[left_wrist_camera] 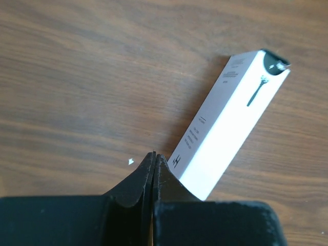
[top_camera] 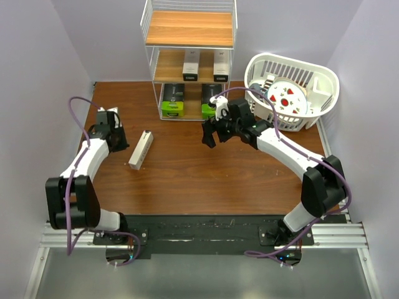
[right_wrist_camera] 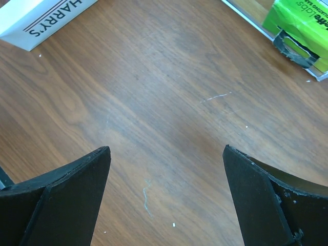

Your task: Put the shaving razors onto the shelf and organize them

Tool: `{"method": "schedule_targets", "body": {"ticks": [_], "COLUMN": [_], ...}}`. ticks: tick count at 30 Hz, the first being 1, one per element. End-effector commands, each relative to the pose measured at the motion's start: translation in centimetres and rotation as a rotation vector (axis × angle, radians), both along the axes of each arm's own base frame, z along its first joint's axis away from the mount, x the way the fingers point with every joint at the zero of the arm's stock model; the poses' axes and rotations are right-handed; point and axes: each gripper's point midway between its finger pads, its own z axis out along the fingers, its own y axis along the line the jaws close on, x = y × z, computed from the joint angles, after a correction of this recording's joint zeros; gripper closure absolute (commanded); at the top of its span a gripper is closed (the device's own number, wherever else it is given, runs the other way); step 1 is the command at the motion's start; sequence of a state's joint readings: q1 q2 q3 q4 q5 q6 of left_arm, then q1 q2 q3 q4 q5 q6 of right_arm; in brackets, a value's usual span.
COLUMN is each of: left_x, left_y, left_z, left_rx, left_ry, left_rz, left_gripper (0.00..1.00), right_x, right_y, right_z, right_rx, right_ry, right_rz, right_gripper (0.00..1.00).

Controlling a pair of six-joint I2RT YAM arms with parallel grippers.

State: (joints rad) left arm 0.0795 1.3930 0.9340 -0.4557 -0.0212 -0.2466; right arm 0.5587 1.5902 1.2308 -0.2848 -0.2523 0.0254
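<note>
The right arm, stretched toward centre frame, hides part of a green-ended razor pack point(top_camera: 207, 110) on the shelf's point(top_camera: 190, 28) bottom tier; the right claw point(right_wrist_camera: 166, 154) hangs released above the table point(right_wrist_camera: 169, 92). The left claw point(left_wrist_camera: 154, 159), tilted down, is clenched empty just beside a white carton point(left_wrist_camera: 230, 118) lying flat left of centre.

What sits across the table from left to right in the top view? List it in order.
left gripper → white razor carton → left green razor pack → right gripper → white basket
</note>
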Motion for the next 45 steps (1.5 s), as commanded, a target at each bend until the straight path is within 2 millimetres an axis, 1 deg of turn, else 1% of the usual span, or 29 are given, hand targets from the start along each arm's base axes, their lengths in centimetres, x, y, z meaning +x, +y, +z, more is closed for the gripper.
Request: {"method": "schedule_targets", "body": {"ticks": [1, 2, 4, 5, 7, 8, 9, 10, 11, 13, 14, 16, 18, 19, 20, 21, 24, 25, 26, 27, 29, 30, 33, 37, 40, 42, 45], "left_x": [0.8, 0.8, 1.0, 1.0, 1.0, 0.9, 0.8, 0.5, 0.2, -0.5, -0.8, -1.2, -1.2, -1.4, -1.5, -1.7, -2.6, -3.3, -3.6, -4.0, -4.7, -5.0, -5.6, -5.9, -6.2, -6.2, -6.3], "left_y": [-1.5, -2.4, -3.5, -4.8, -6.3, -7.9, -8.7, -9.4, -10.5, -11.3, -11.8, -12.1, -12.1, -11.7, -11.7, -11.7, -12.6, -13.4, -13.9, -14.2, -14.3, -14.1, -14.5, -15.9, -16.3, -16.2, -15.4], "left_z": [-2.2, -2.7, -2.8, -2.7, -2.3, -2.1, -2.0, -2.2, -2.6, -3.4, -3.4, -3.5, -2.9, -2.8, -2.3, -2.0, -1.2, -1.4, -1.3, -1.4, -2.3, -2.7, -3.4, -3.5, -4.3, -4.7, -5.7], "left_rx": [-0.044, -0.047, -0.061, -0.066, -0.067, -0.068, -0.070, -0.074, -0.074, -0.077, -0.081, -0.083, -0.078, -0.067, -0.074, -0.079, -0.144, -0.190, -0.218, -0.230, -0.219, -0.215, -0.213, -0.207, -0.192, -0.186, -0.150], "left_ry": [0.024, 0.035, 0.026, 0.019, 0.008, 0.001, -0.002, -0.001, 0.005, 0.020, 0.024, 0.028, 0.016, 0.022, 0.012, 0.011, 0.017, 0.036, 0.039, 0.045, 0.075, 0.089, 0.111, 0.105, 0.126, 0.137, 0.167], "left_rz": [-0.063, -0.081, -0.109, -0.146, -0.191, -0.239, -0.262, -0.285, -0.317, -0.339, -0.350, -0.351, -0.346, -0.319, -0.306, -0.305, -0.308, -0.327, -0.322, -0.325, -0.309, -0.298, -0.304, -0.352, -0.356, -0.338, -0.297], "left_gripper": [1.00, 1.00, 1.00, 1.00, 1.00, 1.00, 1.00, 1.00, 1.00, 1.00, 1.00, 1.00, 1.00, 0.96, 0.86, 0.65, 0.44, 0.43, 0.41, 0.39, 0.36, 0.31, 0.25, 0.25, 0.25, 0.25, 0.25], "right_x": [0.1, -0.2, -0.4, -0.7, -0.9, -1.1, -1.2, -1.3, -1.6, -1.8, -1.9, -2.0, -2.1, -2.2, -2.3, -2.4, -2.4, -2.4, -2.2, -2.0, -1.7, -1.7, -1.7, -1.8, -2.1, -2.3, -2.6], "right_y": [-0.1, -0.4, -0.6, -0.8, -1.1, -1.3, -1.5, -1.6, -1.8, -1.9, -2.1, -2.2, -2.5, -2.5, -2.5, -2.4, -2.1, -2.0, -2.1, -1.9, -1.8, -1.6, -1.5, -1.7, -1.8, -2.0, -2.1], "right_z": [1.4, 1.2, 1.2, 1.1, 1.0, 0.6, 0.7, 0.7, 0.2, 0.3, 0.1, 0.4, 0.2, 0.3, 0.1, 0.1, -0.2, -0.3, -0.7, -0.4, -0.2, -0.5, -0.6, -0.8, -1.2, -1.4, -1.6], "right_rx": [0.025, 0.024, 0.025, 0.022, 0.021, 0.015, 0.014, 0.015, 0.010, 0.014, 0.010, 0.007, -0.001, 0.000, 0.001, 0.004, 0.013, 0.012, 0.005, 0.008, 0.011, 0.010, 0.011, 0.008, 0.006, 0.003, 0.001], "right_ry": [-0.044, -0.040, -0.044, -0.044, -0.046, -0.043, -0.049, -0.054, -0.046, -0.051, -0.048, -0.059, -0.060, -0.063, -0.059, -0.057, -0.038, -0.034, -0.026, -0.030, -0.030, -0.020, -0.013, -0.009, 0.000, 0.007, 0.009], "right_rz": [-0.011, -0.014, -0.016, -0.019, -0.024, -0.026, -0.032, -0.033, -0.035, -0.035, -0.035, -0.036, -0.038, -0.037, -0.034, -0.028, -0.020, -0.022, -0.028, -0.031, -0.032, -0.030, -0.030, -0.033, -0.033, -0.034, -0.034], "right_gripper": [0.04, 0.04, 0.04, 0.04, 0.04, 0.03, 0.03, 0.03, 0.03, 0.03, 0.03, 0.02, 0.02, 0.02, 0.02, 0.02, 0.02, 0.02, 0.02, 0.02, 0.02, 0.02, 0.02, 0.02, 0.02, 0.02, 0.02]}}
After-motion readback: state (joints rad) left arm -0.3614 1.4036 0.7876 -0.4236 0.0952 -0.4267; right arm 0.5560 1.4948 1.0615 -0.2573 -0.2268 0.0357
